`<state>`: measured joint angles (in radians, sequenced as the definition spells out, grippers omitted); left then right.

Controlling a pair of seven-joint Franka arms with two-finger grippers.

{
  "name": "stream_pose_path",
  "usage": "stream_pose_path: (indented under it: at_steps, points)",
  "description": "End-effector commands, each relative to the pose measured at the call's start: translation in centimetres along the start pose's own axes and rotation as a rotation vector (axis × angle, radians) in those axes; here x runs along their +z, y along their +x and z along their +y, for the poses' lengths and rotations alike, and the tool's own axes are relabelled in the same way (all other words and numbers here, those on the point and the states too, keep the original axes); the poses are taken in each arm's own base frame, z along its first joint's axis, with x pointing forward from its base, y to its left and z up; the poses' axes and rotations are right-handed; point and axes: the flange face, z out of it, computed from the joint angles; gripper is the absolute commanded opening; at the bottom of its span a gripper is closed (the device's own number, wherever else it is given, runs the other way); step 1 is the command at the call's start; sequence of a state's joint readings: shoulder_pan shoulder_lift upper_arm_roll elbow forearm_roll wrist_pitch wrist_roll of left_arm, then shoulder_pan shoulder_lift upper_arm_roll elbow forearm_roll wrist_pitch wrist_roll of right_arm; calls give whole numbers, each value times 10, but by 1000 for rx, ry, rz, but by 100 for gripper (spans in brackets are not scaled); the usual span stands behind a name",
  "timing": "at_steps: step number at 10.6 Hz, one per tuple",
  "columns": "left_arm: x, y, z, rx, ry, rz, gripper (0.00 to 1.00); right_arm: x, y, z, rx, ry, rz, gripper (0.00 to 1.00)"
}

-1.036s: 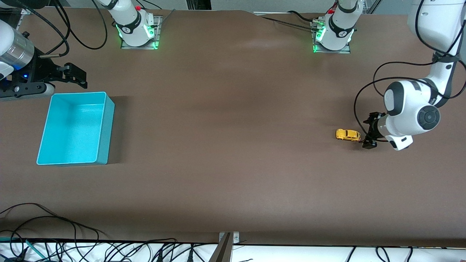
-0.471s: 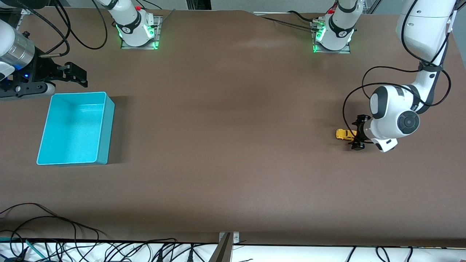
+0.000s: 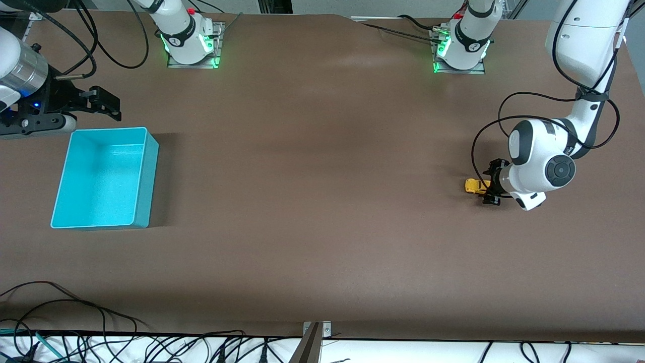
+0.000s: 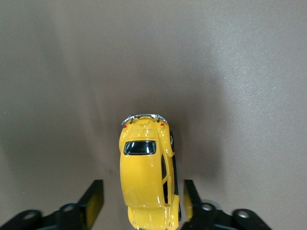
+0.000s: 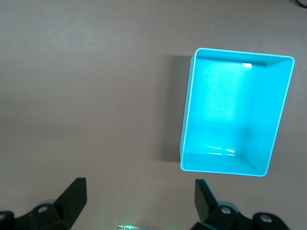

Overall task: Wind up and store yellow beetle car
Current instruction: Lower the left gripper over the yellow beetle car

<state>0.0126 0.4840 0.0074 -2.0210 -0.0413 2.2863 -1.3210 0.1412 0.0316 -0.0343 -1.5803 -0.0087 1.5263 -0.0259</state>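
The yellow beetle car (image 3: pixel 472 185) stands on the brown table toward the left arm's end. In the left wrist view the car (image 4: pixel 146 177) lies between the two black fingers, one end of it set in the gap. My left gripper (image 3: pixel 490 185) is low at the table and open around that end of the car; a gap shows on each side. My right gripper (image 3: pixel 103 103) is open and empty, up in the air by the turquoise bin (image 3: pixel 103 177), and the arm waits. The bin (image 5: pixel 236 111) is empty.
The two arm bases (image 3: pixel 189 43) (image 3: pixel 461 48) stand along the table's edge farthest from the front camera. Cables (image 3: pixel 75 343) lie along the table's edge nearest to that camera. A black cable (image 3: pixel 476 146) loops off the left arm's wrist.
My left gripper has moved toward the right arm's end of the table, from just off the car's end to around it. The car, the bin and the right arm have not moved.
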Motion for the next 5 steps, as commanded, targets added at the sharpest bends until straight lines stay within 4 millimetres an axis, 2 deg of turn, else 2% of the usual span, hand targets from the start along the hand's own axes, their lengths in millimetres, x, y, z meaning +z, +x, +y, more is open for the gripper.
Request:
stream_pose_path:
  at_steps: [1,2,4,5]
  points:
    - [2,-2,-1,-17,-10,-15,18,-5,-1,2,-4,15,-4,100]
    - [1,-2,-1,-14,-11,-14,0,-6,-1,2,-7,15,-3,100]
    - [-6,-7,2,-12,-19,-12,0,-4,0,6,-3,16,-4,100]
    - [-20,-15,4,-24,-37,-10,0,-5,-1,5,-4,16,0,100]
